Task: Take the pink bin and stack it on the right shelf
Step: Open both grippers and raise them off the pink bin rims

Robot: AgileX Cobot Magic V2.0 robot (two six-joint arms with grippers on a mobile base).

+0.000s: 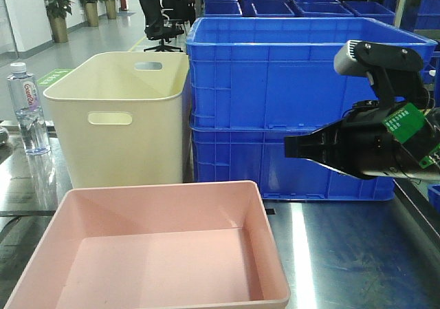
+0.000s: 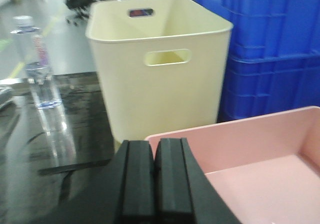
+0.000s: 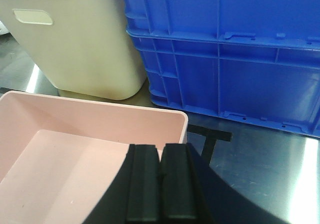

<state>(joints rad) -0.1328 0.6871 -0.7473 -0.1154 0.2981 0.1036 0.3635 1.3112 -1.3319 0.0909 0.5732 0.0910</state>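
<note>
The pink bin [image 1: 165, 254] is a wide shallow tub, empty, at the front of the shiny steel shelf surface [image 1: 344, 254]. My right gripper [image 1: 289, 146] hangs shut and holds nothing, raised to the right of the bin's far right corner and in front of the blue crates. In the right wrist view the right gripper [image 3: 161, 146] points across the pink bin's [image 3: 75, 149] right side. My left gripper [image 2: 155, 143] is shut and holds nothing, its tips lining up with the left far corner of the pink bin [image 2: 260, 154]. The left gripper is out of the front view.
A tall cream bin [image 1: 124, 120] with handle slots stands right behind the pink bin. Two stacked blue crates [image 1: 275, 102] stand behind it to the right. A water bottle [image 1: 27, 109] stands at the far left. Black tape [image 3: 210, 136] marks the steel.
</note>
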